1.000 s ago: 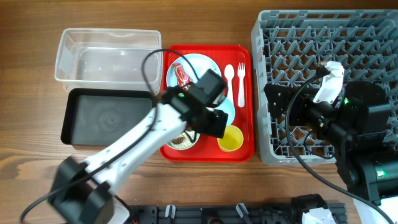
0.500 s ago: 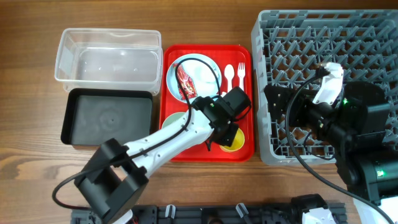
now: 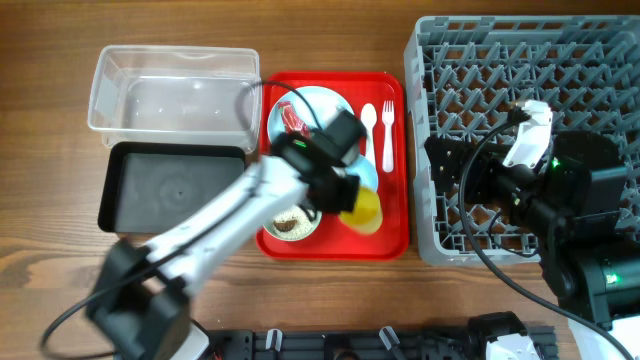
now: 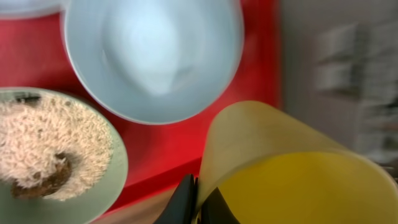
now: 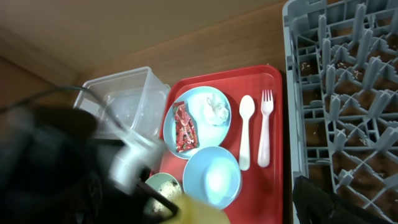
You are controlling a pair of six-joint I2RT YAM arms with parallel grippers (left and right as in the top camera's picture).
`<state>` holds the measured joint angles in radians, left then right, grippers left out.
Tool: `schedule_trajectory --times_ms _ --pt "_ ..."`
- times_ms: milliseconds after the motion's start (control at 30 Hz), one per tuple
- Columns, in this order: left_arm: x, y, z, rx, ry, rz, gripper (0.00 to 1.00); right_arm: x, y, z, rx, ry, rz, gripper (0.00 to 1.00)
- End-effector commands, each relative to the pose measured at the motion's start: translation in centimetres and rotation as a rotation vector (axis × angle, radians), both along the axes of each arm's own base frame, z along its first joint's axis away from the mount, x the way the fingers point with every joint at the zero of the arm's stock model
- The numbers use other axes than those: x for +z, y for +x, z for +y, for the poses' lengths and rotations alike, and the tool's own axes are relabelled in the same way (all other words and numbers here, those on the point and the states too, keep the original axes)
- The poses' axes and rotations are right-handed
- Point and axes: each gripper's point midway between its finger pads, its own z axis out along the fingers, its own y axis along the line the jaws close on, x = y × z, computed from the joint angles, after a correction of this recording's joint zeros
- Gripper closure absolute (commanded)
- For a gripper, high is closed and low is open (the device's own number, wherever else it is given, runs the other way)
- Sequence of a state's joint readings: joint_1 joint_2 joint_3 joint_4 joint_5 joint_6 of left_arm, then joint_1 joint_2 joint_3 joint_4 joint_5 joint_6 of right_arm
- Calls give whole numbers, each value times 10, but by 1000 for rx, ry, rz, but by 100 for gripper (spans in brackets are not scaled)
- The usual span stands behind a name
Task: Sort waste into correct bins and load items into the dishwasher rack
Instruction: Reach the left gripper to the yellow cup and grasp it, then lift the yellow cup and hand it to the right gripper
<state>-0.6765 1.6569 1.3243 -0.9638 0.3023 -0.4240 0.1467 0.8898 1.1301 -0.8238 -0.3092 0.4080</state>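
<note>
Small yellow cup [image 3: 362, 208] tilted, rim pinched by left claw [image 4: 199, 200].

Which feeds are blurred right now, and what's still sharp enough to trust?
Overhead: the left arm is motion-smeared, the dishwasher rack and red tray sharp. Left wrist: the yellow cup is soft and close, background streaked. Right wrist: spoon and fork crisp; lower-left corner blurred.

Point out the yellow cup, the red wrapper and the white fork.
yellow cup [image 3: 363, 210], overhead view, on its side wall.
red wrapper [image 5: 183, 127], right wrist view, on its middle.
white fork [image 5: 265, 140], right wrist view, on its handle.
</note>
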Motion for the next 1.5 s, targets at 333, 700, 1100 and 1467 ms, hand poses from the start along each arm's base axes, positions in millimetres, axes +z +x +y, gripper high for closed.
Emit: schedule_trajectory --times_ms 333,700,1100,1467 --pt "223 8 50 -121 -1137 114 96 75 -26 88 671 224 -319 9" --pt "230 -9 30 -234 -1160 126 96 87 -41 128 961 356 -351 15" --pt "224 -7 25 -236 -1128 98 96 88 -54 143 1019 365 -349 38" --pt "213 7 27 -187 -1061 36 0 87 -43 128 884 243 -424 42"
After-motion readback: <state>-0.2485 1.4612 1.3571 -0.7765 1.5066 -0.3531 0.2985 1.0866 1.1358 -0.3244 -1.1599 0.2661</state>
